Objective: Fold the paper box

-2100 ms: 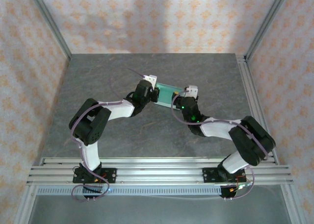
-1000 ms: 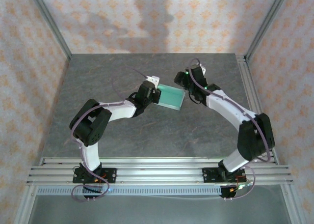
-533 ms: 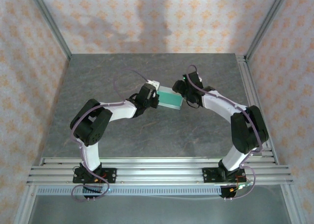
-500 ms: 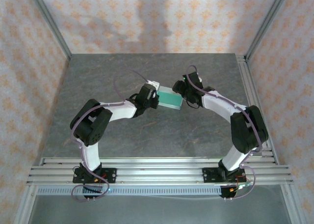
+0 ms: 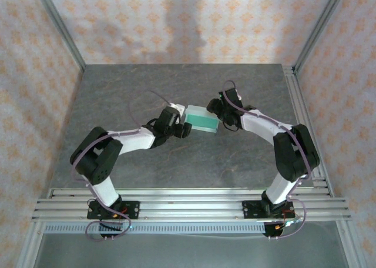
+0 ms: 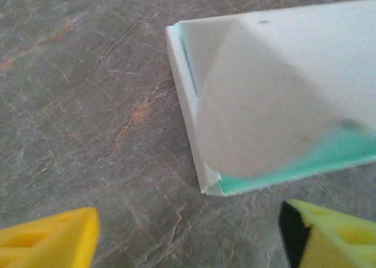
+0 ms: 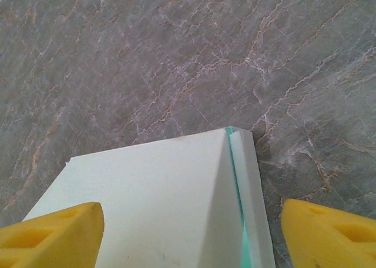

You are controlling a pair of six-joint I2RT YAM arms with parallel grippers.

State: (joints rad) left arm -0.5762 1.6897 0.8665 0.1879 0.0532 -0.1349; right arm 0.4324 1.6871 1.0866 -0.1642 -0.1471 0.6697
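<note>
Top external view: the left gripper (image 5: 185, 128) sits at the left end of the pale mint-green, flat rectangular paper box (image 5: 202, 119). The right gripper (image 5: 215, 116) meets the box's opposite end. The box lies about the middle of the grey, marble-veined table (image 5: 147, 86), well apart from every edge, with its long side running between the two arms.

From the left wrist, the two yellow fingertips (image 6: 47, 238) stand wide apart at the bottom corners, with bare table between them. A corner of the box is just beyond them and out of their reach, so this gripper is spread open and holds nothing.

From the right wrist, the yellow fingertips (image 7: 329, 233) are also spread wide, and the end of the box reaches in between them. A thin sliver of table shows between the box's edge and the finger on the right of that view. Contact at the other finger cannot be told. The jaws straddle the box rather than pinch it.

The box is still partly open. Its broad face is pale, almost white. A rounded flap lies over one end, a narrow side strip runs along a short edge, and brighter green card shows along a lower edge and in a slit beside a crease.
</note>
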